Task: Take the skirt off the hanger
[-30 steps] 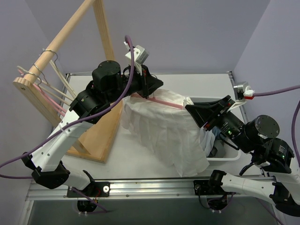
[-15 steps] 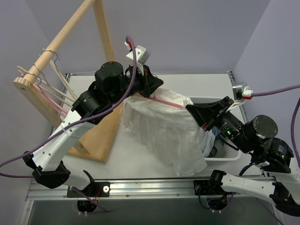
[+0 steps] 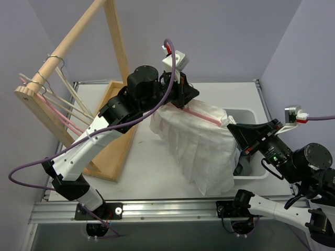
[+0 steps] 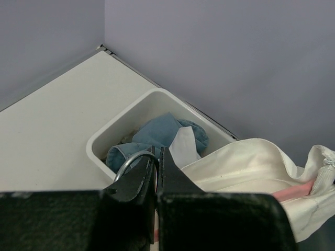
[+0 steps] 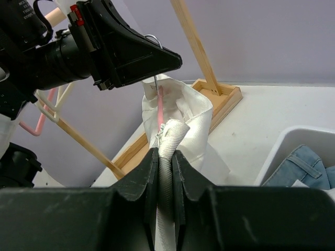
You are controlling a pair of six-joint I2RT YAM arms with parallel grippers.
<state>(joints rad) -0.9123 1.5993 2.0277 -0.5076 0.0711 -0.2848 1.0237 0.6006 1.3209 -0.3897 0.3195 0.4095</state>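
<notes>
Seen from above, my left gripper [image 3: 184, 98] is closed at the top of the hanger [image 3: 201, 114] and holds it high over the table [image 3: 146, 172]. My right gripper [image 3: 234, 128] is clamped on the skirt [image 3: 201, 151] at the waistband, at the hanger's end nearest the bin [image 3: 250, 177]. The skirt reads as pale cream pleated cloth, not dark, draping from the pink bar down to the table. I judge it light and limp: it will follow wherever I pull and bunch rather than slide stiffly.

From my left wrist, the fingers are together on the silver wire hook [image 4: 131, 159]. That wire is thin and smooth, so I expect the hanger could swivel in my hold if the cloth drags. Beyond it the bin holds the denim garment [image 4: 162, 133] and something white. Only a sliver of pink shows here, and the hanger's shoulders are cut off.

From my right wrist, the jaws pinch a bunched fold of waistband. That seems the right place to hold, since the doubled cloth should slip less than the pleats. My own fingers and the folds hide whether the waistband sits over the hanger's notch on this side. The hem is out of this view.
</notes>
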